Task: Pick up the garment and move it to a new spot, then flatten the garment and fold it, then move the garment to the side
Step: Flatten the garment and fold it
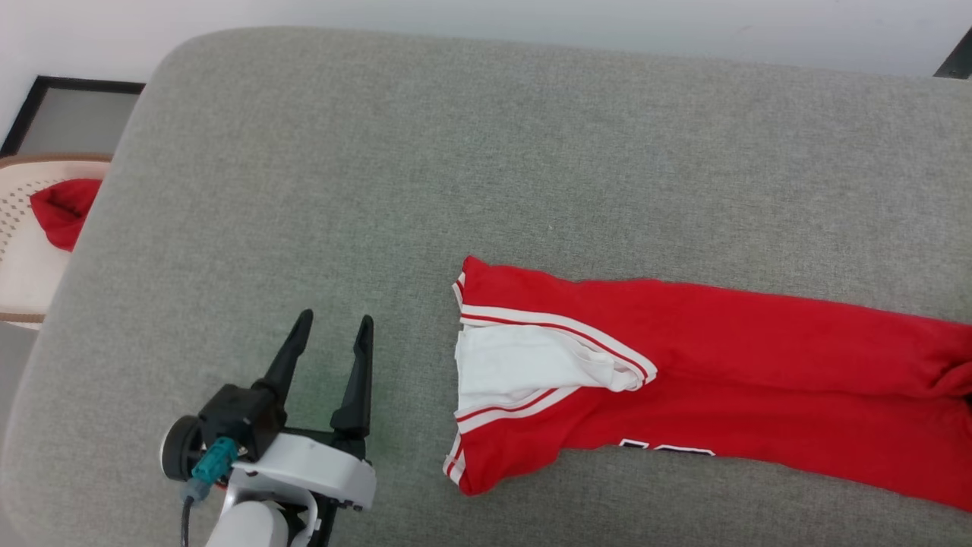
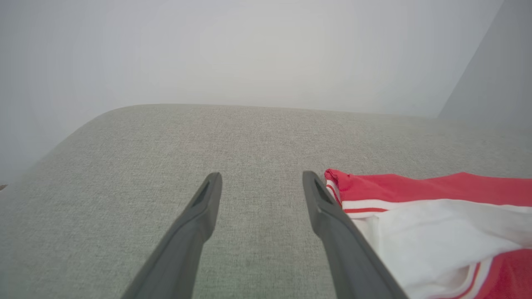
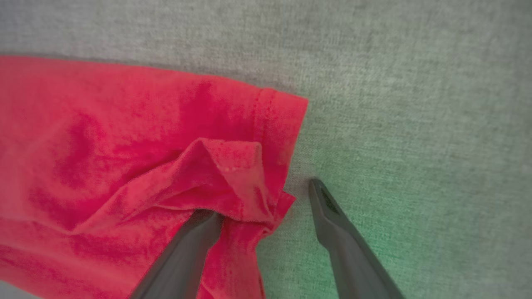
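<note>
The garment (image 1: 706,357) lay lengthwise-folded at lower right of the head view on the grey cushion (image 1: 456,152). The left tool (image 1: 336,317) stood released beside it; the right tool (image 3: 259,199) straddled its hem, spread, grasping nothing. Judged: further folding and moving aside were outstanding.

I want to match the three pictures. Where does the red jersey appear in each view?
Head view: the jersey lies across the lower right and runs off the right edge, to the right of the left pincer.
Left wrist view: the jersey is in the lower right corner, white inside of the neck opening beside one finger.
Right wrist view: the jersey covers the left half, a folded hem corner at the right pincer.
Shared landmark: the grey cushion beneath it.
</note>
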